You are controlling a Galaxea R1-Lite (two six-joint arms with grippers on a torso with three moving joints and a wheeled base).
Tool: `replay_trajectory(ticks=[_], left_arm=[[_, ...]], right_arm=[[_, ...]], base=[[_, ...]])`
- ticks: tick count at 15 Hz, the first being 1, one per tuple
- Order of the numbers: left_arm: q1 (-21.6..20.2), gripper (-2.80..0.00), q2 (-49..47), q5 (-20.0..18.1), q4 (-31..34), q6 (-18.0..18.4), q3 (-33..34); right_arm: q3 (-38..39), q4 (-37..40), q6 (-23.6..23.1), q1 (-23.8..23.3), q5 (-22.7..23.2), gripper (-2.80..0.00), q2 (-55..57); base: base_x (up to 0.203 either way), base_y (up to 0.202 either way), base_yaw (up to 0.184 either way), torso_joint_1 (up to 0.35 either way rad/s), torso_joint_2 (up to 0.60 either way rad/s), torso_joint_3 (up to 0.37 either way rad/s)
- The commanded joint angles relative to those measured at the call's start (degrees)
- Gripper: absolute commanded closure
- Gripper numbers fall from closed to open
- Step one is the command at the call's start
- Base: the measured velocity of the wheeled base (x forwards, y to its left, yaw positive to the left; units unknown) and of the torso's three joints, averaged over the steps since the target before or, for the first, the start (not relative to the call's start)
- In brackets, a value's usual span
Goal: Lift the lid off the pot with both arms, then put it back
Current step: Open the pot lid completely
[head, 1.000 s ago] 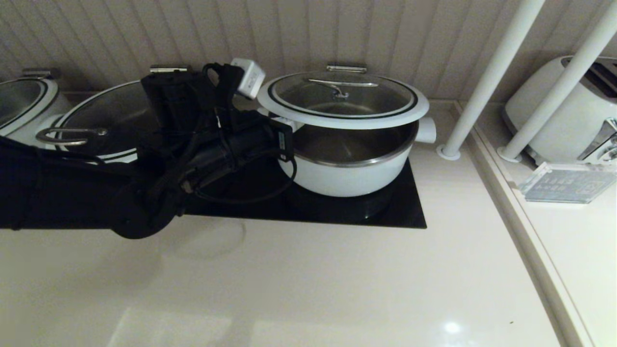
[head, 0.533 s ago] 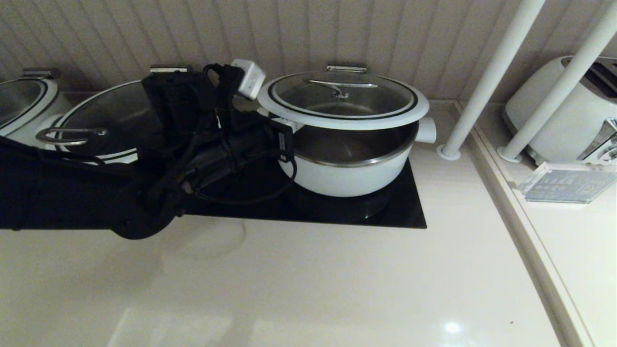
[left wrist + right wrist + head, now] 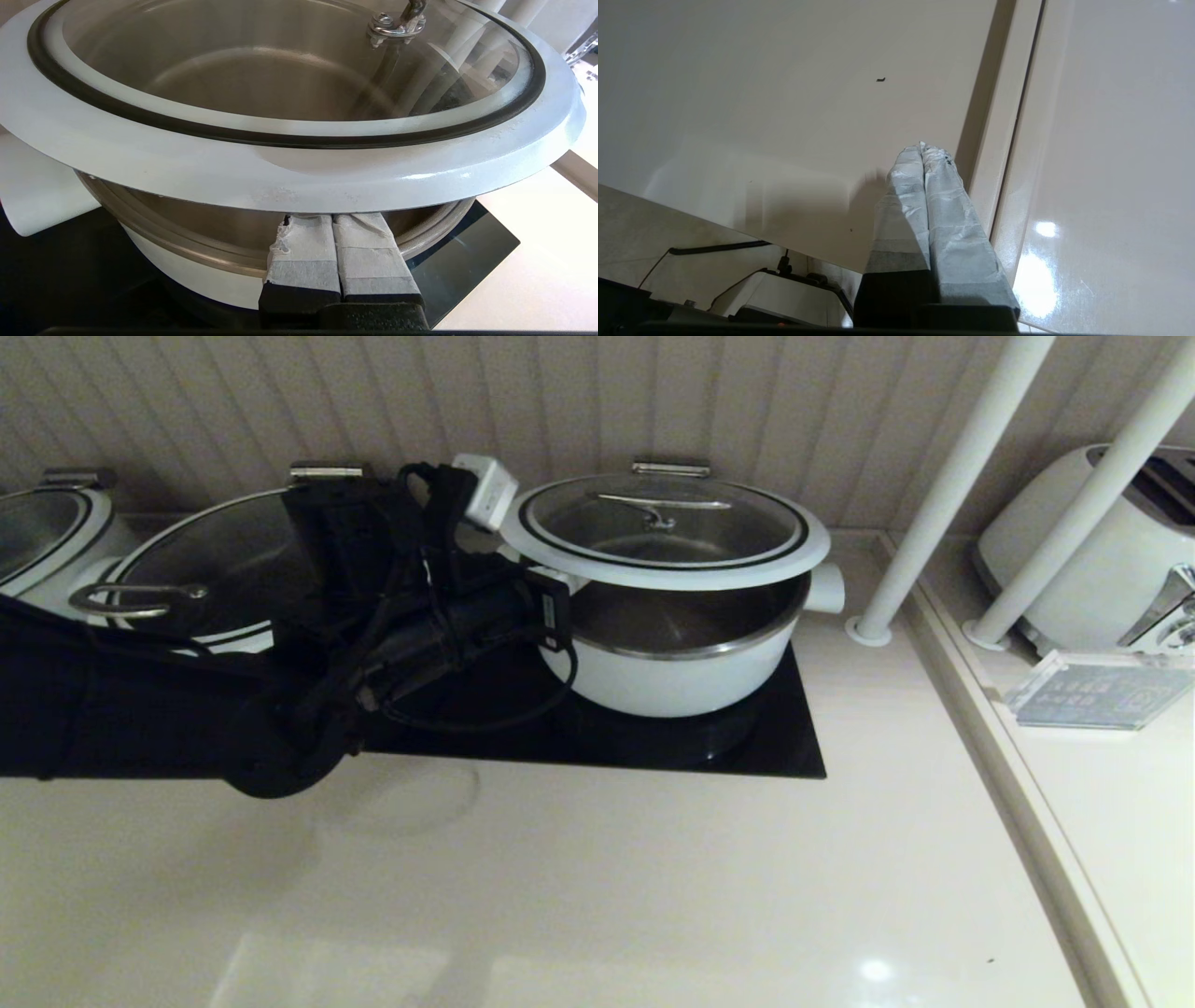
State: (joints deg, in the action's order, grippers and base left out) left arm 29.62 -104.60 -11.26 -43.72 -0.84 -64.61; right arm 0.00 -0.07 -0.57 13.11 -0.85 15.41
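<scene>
The lid [image 3: 665, 527], glass with a white rim and a steel loop handle, hangs tilted above the pot [image 3: 672, 677]; a gap shows the steel inside. The white pot stands on the black cooktop [image 3: 766, 751]. My left gripper [image 3: 332, 217] is shut and empty. Its taped fingers [image 3: 303, 247] are pressed together under the lid's white rim [image 3: 280, 175] at the pot's left side, above the pot's edge [image 3: 187, 275], and prop the lid up. My right gripper [image 3: 922, 148] is shut and empty over bare counter, outside the head view.
A wider pot with a glass lid [image 3: 187, 569] stands left of my left arm, and another pot [image 3: 42, 537] at the far left. Two white poles [image 3: 934, 495] rise right of the pot. A white toaster [image 3: 1102, 551] and a clear stand [image 3: 1102, 695] sit beyond a counter ridge.
My left arm has barely moved, and the lid it props is still up. The pot has not moved.
</scene>
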Motion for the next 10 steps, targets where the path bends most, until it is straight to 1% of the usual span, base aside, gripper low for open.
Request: replay_trajectory(ticks=[1, 4, 5, 6, 7, 10], left_arm=[[0.0, 0.0, -0.2, -0.1, -0.2, 0.0, 0.0], [0.1, 0.0, -0.5, -0.1, -0.2, 0.0, -0.1], [0.0, 0.0, -0.5, -0.1, -0.2, 0.1, -0.1], [0.0, 0.0, -0.7, -0.1, -0.2, 0.1, -0.2], [0.0, 0.0, -0.8, -0.1, -0.2, 0.1, -0.3], [0.0, 0.0, -0.8, -0.1, -0.2, 0.1, -0.3]], right_arm=[[0.0, 0.0, -0.1, -0.6, 0.0, 0.0, 0.3], [0.0, 0.0, -0.1, -3.7, 0.0, 0.0, 0.4], [0.0, 0.0, -0.1, -6.5, 0.0, 0.0, 0.6], [0.0, 0.0, -0.1, -10.5, 0.0, 0.0, 0.7], [0.0, 0.0, 0.0, -12.6, 0.0, 0.0, -0.4], [0.0, 0.0, 0.1, -13.0, 0.0, 0.0, -7.7]], base=[[0.0, 0.0, 0.0, 0.0, 0.0, 0.0], [0.0, 0.0, 0.0, 0.0, 0.0, 0.0], [0.0, 0.0, 0.0, 0.0, 0.0, 0.0], [0.0, 0.0, 0.0, 0.0, 0.0, 0.0], [0.0, 0.0, 0.0, 0.0, 0.0, 0.0], [0.0, 0.0, 0.0, 0.0, 0.0, 0.0]])
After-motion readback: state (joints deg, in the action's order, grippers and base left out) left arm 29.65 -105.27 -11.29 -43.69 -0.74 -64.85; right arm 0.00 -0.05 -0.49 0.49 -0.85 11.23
